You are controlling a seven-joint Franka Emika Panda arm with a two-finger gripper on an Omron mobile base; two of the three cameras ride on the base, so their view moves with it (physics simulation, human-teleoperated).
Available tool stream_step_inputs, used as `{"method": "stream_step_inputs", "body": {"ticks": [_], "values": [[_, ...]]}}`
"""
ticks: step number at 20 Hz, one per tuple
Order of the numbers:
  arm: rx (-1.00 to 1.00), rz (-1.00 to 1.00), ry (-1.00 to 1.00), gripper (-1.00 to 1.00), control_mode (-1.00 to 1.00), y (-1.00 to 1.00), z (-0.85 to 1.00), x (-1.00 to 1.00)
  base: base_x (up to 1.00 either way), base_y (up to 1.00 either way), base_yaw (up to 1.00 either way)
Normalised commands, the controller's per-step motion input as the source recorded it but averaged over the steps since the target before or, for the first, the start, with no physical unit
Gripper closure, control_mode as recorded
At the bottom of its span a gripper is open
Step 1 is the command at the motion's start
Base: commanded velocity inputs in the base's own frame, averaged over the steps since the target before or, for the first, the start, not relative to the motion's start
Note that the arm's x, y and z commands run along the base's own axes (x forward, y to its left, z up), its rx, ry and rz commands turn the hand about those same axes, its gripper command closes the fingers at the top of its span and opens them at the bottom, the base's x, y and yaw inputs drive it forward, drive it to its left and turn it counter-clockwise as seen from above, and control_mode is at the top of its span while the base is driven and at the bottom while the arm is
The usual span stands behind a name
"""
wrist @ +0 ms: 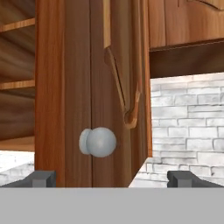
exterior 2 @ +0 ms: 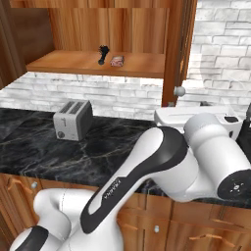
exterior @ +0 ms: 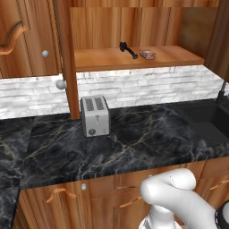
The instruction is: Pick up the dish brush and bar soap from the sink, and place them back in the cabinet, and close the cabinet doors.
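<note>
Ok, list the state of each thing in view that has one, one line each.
dish brush: lying on the cabinet shelf, beside the soap
bar soap: lying flat on the shelf
cabinet doors: open, seen edge-on
hand: open, holding nothing, facing the door knob
toaster: upright on the counter, slots empty

Home kitchen, rendered. Evidence: black marble surface (exterior: 134, 143) with a silver two-slot toaster (exterior: 95, 116) standing on it, white brick backsplash (exterior: 147, 87) behind. Reddish-brown wooden wall cabinet (exterior: 112, 27) above, doors open, one door (wrist: 92, 87) seen edge-on with a round silver knob (wrist: 99, 142). Its shelf (exterior: 170, 56) carries a dish brush (exterior: 127, 49) and a bar soap (exterior: 147, 54). Lower drawers (exterior: 112, 197) with curved handles run under the surface. Black sink (exterior: 210, 120) set in at the right.
</note>
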Motion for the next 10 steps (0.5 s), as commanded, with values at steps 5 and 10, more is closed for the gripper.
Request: {"method": "stream_step_inputs", "body": {"ticks": [5, 10], "values": [[0.0, 0.01, -0.04, -1.0, -1.0, 0.0, -0.01, 0.09, 0.0, 0.0, 0.0], [0.0, 0.02, -0.02, -1.0, -1.0, 0.04, 0.0, 0.0, 0.0, 0.0, 0.0]]}}
